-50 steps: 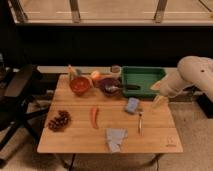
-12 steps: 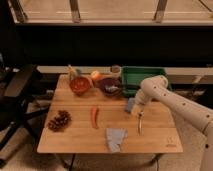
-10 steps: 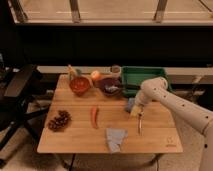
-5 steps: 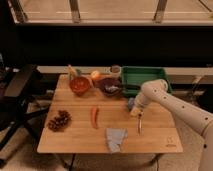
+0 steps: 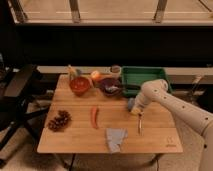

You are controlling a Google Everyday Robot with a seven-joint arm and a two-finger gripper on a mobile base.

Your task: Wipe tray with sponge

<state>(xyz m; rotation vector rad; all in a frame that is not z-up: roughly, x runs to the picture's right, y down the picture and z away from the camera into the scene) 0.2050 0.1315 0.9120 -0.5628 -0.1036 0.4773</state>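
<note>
The claw is down at table height near the right side of the table, just in front of the tray's near edge. It is clenched, and the sponge sits right at its tip, so the grip looks to be on the sponge itself, taken from above. The sponge rests on the wood, not yet lifted, and lies outside the tray. That fits the step in hand: pick the sponge up first, then carry it over the rim.

The arm bends in from the right, its elbow hanging over the tray's front right corner, which keeps the reach to the tray short.

The green tray stands at the back right of the table, just behind the claw. What shows of its floor looks bare, so wiping has not begun by my judgement. Its raised sides mean the sponge must go up and over before it comes down.

Just in front of the claw lies a thin utensil, pointing toward the front edge. Left of the tray is a dark bowl, close enough to be nudged on the lift. Further out are a red bowl, a red pepper and a folded grey cloth, all well apart from the claw.
</note>
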